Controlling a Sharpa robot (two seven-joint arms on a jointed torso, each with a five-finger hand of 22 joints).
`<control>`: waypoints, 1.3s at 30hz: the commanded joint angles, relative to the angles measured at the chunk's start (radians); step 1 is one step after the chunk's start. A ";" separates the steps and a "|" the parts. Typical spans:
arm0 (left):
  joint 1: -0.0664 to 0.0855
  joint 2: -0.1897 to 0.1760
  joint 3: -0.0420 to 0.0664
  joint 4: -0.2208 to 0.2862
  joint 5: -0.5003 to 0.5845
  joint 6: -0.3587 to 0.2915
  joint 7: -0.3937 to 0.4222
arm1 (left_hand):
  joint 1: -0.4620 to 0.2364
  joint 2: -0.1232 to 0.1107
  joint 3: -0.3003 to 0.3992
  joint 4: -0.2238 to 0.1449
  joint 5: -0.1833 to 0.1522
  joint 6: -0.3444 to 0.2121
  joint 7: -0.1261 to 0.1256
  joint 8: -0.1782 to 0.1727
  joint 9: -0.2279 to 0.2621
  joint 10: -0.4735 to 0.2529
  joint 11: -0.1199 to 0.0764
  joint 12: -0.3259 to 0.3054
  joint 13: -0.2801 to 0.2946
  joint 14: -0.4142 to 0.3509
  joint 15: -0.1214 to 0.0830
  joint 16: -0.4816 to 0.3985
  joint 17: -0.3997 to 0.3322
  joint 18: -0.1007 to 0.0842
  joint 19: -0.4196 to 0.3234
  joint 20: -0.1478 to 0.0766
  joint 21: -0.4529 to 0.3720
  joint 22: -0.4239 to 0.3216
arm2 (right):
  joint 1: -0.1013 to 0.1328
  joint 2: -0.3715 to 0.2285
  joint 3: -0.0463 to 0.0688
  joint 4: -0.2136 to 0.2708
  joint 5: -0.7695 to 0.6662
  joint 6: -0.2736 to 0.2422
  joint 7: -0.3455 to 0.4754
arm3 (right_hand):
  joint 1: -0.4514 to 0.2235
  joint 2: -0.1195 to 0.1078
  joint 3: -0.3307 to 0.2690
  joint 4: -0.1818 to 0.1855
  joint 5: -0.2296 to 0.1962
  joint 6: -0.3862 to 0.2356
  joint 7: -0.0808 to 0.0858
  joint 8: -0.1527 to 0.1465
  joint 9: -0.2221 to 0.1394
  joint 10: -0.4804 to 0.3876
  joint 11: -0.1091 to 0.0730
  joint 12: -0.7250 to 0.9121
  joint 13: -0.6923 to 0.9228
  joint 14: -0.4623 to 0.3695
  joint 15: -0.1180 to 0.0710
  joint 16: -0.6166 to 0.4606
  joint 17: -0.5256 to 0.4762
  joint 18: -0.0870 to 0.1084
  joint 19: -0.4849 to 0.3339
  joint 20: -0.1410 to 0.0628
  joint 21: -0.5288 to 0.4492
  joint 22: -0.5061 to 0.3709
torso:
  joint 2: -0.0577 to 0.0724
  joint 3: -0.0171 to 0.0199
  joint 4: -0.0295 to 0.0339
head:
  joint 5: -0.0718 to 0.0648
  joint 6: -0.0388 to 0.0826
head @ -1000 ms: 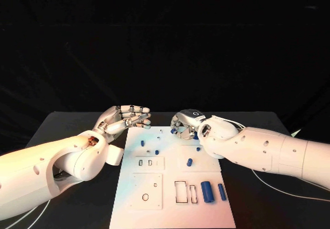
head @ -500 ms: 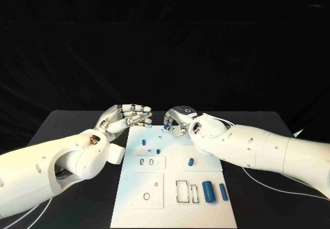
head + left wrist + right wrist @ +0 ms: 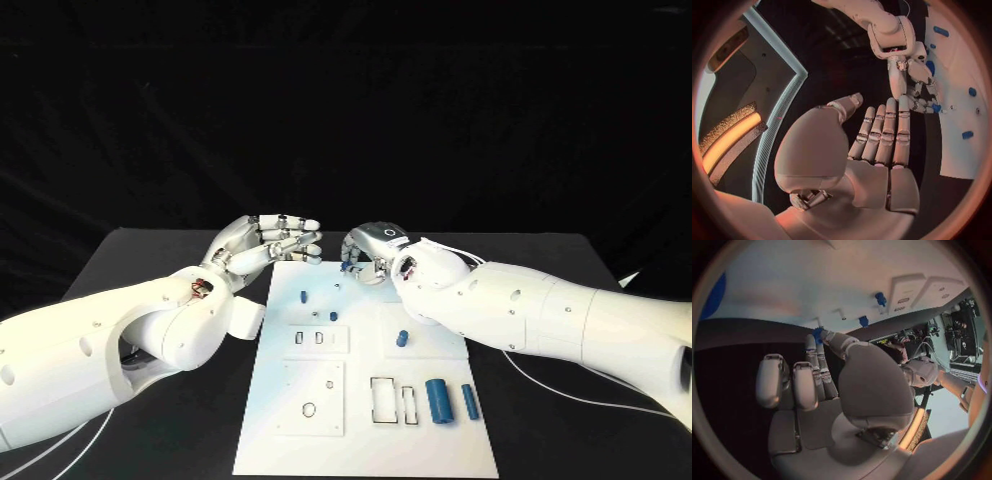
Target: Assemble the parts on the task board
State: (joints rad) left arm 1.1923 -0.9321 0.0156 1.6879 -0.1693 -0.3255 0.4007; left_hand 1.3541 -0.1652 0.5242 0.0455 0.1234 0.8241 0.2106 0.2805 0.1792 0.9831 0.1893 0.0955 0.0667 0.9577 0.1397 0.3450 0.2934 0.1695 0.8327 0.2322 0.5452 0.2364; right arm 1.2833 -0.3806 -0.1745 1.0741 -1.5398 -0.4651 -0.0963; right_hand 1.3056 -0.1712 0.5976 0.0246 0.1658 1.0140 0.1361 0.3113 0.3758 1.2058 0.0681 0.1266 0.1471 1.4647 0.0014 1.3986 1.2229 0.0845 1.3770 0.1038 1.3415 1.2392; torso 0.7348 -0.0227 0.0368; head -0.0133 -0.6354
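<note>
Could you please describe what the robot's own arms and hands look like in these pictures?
Both arms are bulky, smooth white shells with small round holes; thin white cables trail beneath them. The left hand and right hand are white and silver, with segmented fingers and pale pads. A dark round marking sits on the back of the right hand, and a little red wiring shows at each wrist joint.

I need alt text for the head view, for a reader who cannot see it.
Two white robot arms meet at the far end of a white task board on a black table; the right hand pinches a small blue part, the left hand is empty. Other blue parts lie on the board.
</note>
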 commanded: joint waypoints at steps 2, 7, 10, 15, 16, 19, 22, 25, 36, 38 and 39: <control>0.005 0.000 0.001 0.001 0.001 0.020 0.010 | -0.003 0.002 -0.006 0.000 -0.007 -0.010 0.039 0.003 0.001 0.001 0.002 -0.006 0.001 -0.007 -0.003 0.005 0.001 0.011 0.007 -0.003 0.004 0.001 | -0.004 0.004 0.000 -0.003 -0.006 0.022 0.012 | 0.003 -0.002 0.000 -0.004 0.002 -0.002 0.001 0.005 0.002 0.002 0.005 -0.002 0.001 0.043 -0.006 0.005 0.000 -0.013 0.005 -0.003 0.004 -0.001 | 0.001 0.0006 -0.0018 | 0.002 -0.004; 0.009 -0.001 0.001 0.000 0.001 0.023 0.011 | -0.003 0.002 -0.006 0.000 -0.007 -0.010 0.039 0.003 0.001 0.001 0.002 -0.006 0.001 -0.007 -0.003 0.005 0.001 0.011 0.007 -0.003 0.004 0.001 | -0.008 0.010 0.000 -0.011 -0.006 0.034 0.013 | 0.000 -0.002 0.000 -0.003 0.001 -0.004 0.002 0.005 0.003 0.001 0.006 -0.003 0.001 0.042 -0.006 0.005 -0.002 -0.013 0.004 -0.003 0.003 -0.003 | 0.001 -0.0002 -0.0004 | 0.001 -0.006; 0.010 -0.001 0.001 -0.001 0.001 0.027 0.012 | -0.003 0.002 -0.007 0.000 -0.007 -0.011 0.040 0.003 0.001 0.000 0.003 -0.007 0.001 -0.008 -0.003 0.005 0.002 0.010 0.006 -0.003 0.005 0.002 | -0.010 0.013 0.000 -0.016 -0.006 0.040 0.014 | -0.002 -0.003 -0.001 -0.003 0.000 -0.006 0.002 0.005 0.004 0.000 0.006 -0.004 0.001 0.042 -0.005 0.006 -0.001 -0.013 0.003 -0.002 0.003 -0.002 | 0.001 -0.0005 -0.0006 | -0.001 -0.011; 0.015 -0.005 0.001 0.000 0.001 0.029 0.014 | -0.002 0.002 -0.007 0.000 -0.007 -0.012 0.040 0.002 0.001 -0.001 0.003 -0.008 0.001 -0.009 -0.003 0.005 0.002 0.010 0.005 -0.003 0.006 0.002 | -0.013 0.017 0.000 -0.020 -0.006 0.038 0.014 | -0.003 -0.004 -0.001 -0.002 -0.001 -0.007 0.003 0.004 0.005 -0.001 0.007 -0.005 0.001 0.042 -0.005 0.006 -0.002 -0.013 0.003 -0.002 0.002 -0.003 | 0.005 -0.0008 -0.0029 | 0.003 -0.012; 0.017 -0.005 0.001 0.000 0.001 0.029 0.014 | -0.002 0.002 -0.007 0.000 -0.007 -0.012 0.040 0.002 0.001 -0.001 0.003 -0.008 0.001 -0.009 -0.003 0.005 0.002 0.010 0.005 -0.003 0.006 0.002 | -0.014 0.018 0.000 -0.021 -0.006 0.038 0.014 | -0.005 -0.004 -0.001 -0.002 -0.002 -0.010 0.003 0.004 0.006 -0.003 0.007 -0.006 0.001 0.042 -0.004 0.006 -0.002 -0.012 0.002 -0.002 0.002 -0.003 | 0.004 -0.0005 -0.0034 | 0.004 -0.012; 0.019 -0.006 0.001 -0.004 0.001 0.030 0.015 | -0.002 0.002 -0.007 0.000 -0.007 -0.012 0.040 0.002 0.001 -0.001 0.003 -0.008 0.001 -0.009 -0.003 0.005 0.002 0.010 0.005 -0.003 0.006 0.002 | -0.014 0.022 0.000 -0.024 -0.006 0.037 0.014 | -0.006 -0.005 -0.001 -0.001 -0.002 -0.011 0.003 0.004 0.006 -0.004 0.008 -0.007 0.001 0.042 -0.004 0.006 -0.002 -0.012 0.002 -0.002 0.002 -0.003 | 0.004 0.0001 -0.0018 | 0.003 -0.015; 0.021 -0.007 0.001 -0.011 0.001 0.028 0.017 | -0.001 0.002 -0.008 -0.001 -0.007 -0.013 0.041 0.002 0.001 -0.002 0.004 -0.010 0.001 -0.010 -0.002 0.005 0.003 0.010 0.004 -0.003 0.007 0.003 | -0.015 0.027 0.000 -0.027 -0.006 0.034 0.014 | -0.006 -0.005 -0.001 -0.001 -0.002 -0.011 0.003 0.004 0.006 -0.004 0.008 -0.007 0.001 0.042 -0.004 0.006 -0.002 -0.012 0.002 -0.002 0.002 -0.003 | 0.003 0.0003 -0.0013 | 0.004 -0.014; 0.023 -0.008 0.001 -0.015 0.002 0.027 0.018 | -0.001 0.002 -0.008 -0.001 -0.007 -0.013 0.041 0.002 0.001 -0.002 0.004 -0.010 0.001 -0.010 -0.002 0.005 0.003 0.010 0.004 -0.003 0.007 0.003 | -0.015 0.031 0.000 -0.031 -0.006 0.034 0.015 | -0.007 -0.005 -0.001 -0.001 -0.003 -0.015 0.004 0.003 0.007 -0.007 0.009 -0.009 0.000 0.042 -0.003 0.006 -0.004 -0.012 0.000 -0.001 0.000 -0.005 | 0.003 -0.0004 -0.0019 | 0.005 -0.014; 0.026 -0.007 0.001 -0.021 0.002 0.028 0.018 | -0.001 0.002 -0.008 -0.001 -0.007 -0.013 0.041 0.002 0.001 -0.002 0.004 -0.010 0.001 -0.010 -0.002 0.005 0.003 0.010 0.004 -0.003 0.007 0.003 | -0.015 0.049 0.000 -0.052 -0.004 0.056 0.012 | -0.024 -0.023 0.004 0.003 -0.021 -0.067 0.022 -0.023 0.012 -0.055 0.027 -0.038 -0.007 0.036 0.012 0.002 -0.018 -0.005 -0.022 0.011 -0.024 -0.033 | 0.003 -0.0008 -0.0029 | 0.008 -0.012; 0.026 -0.007 0.001 -0.023 0.002 0.027 0.019 | -0.001 0.003 -0.008 -0.001 -0.007 -0.014 0.041 0.001 0.001 -0.003 0.004 -0.011 0.001 -0.012 -0.002 0.005 0.004 0.010 0.002 -0.003 0.008 0.003 | -0.015 0.050 0.000 -0.054 -0.004 0.060 0.012 | -0.027 -0.028 0.005 0.004 -0.029 -0.079 0.026 -0.030 0.013 -0.071 0.033 -0.047 -0.010 0.032 0.017 -0.003 -0.030 -0.002 -0.033 0.016 -0.036 -0.047 | 0.003 -0.0008 -0.0028 | 0.008 -0.012; 0.026 -0.008 0.001 -0.024 0.002 0.027 0.019 | -0.001 0.003 -0.008 -0.001 -0.007 -0.014 0.041 0.001 0.001 -0.003 0.004 -0.011 0.001 -0.012 -0.002 0.005 0.004 0.010 0.002 -0.003 0.008 0.003 | -0.015 0.050 0.000 -0.054 -0.003 0.061 0.013 | -0.031 -0.036 0.005 0.005 -0.038 -0.101 0.031 -0.044 0.010 -0.097 0.039 -0.059 -0.016 0.026 0.022 -0.013 -0.049 0.003 -0.049 0.020 -0.055 -0.071 | 0.003 -0.0008 -0.0028 | 0.008 -0.012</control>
State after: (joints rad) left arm 1.2165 -0.9411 0.0156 1.6644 -0.1690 -0.3146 0.4043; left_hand 1.3541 -0.1651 0.5214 0.0428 0.1195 0.8185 0.2088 0.2805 0.1791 0.9831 0.1893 0.0919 0.0667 0.9539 0.1360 0.3449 0.2966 0.1696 0.8327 0.2322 0.5488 0.2386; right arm 1.2694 -0.3325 -0.1741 1.0208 -1.5383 -0.4336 -0.0924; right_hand 1.2737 -0.2031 0.6005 0.0275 0.1308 0.9212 0.1661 0.2714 0.3880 1.1141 0.1059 0.0719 0.1324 1.4649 0.0205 1.3890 1.1789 0.0846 1.3310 0.1235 1.2902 1.1723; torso 0.7377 -0.0235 0.0344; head -0.0058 -0.6479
